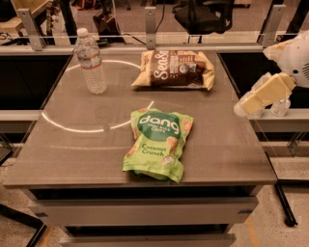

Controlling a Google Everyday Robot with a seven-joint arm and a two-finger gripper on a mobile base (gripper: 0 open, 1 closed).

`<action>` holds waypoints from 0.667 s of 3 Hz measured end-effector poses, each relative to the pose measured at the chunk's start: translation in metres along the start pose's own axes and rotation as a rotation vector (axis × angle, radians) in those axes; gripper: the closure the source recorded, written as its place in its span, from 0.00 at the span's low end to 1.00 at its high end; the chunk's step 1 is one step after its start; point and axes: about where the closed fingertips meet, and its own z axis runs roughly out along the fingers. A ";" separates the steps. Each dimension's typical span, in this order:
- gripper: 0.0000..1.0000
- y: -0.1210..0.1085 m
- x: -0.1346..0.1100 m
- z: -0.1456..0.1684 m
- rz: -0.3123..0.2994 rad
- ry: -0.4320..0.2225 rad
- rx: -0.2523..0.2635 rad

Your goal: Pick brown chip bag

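Saw brown chip bag (175, 70) flat by the desk's (231, 144) far edge, found hand (245, 108) beyond the right edge, slanted down toward the desk, could not tell its opening.

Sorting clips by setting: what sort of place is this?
Probably an office or lab: an office chair behind the rail, a grey table, and the robot's gripper beyond the table's right edge.

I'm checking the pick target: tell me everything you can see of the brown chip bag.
The brown chip bag lies flat near the far edge of the table, crinkly, dark brown with tan ends and white lettering. Only the table touches it. The claw hangs beyond the right side, apart from it.
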 end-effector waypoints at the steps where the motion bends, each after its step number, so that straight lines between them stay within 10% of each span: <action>1: 0.00 -0.021 -0.007 0.021 0.044 -0.062 0.042; 2: 0.00 -0.044 -0.007 0.035 0.099 -0.079 0.088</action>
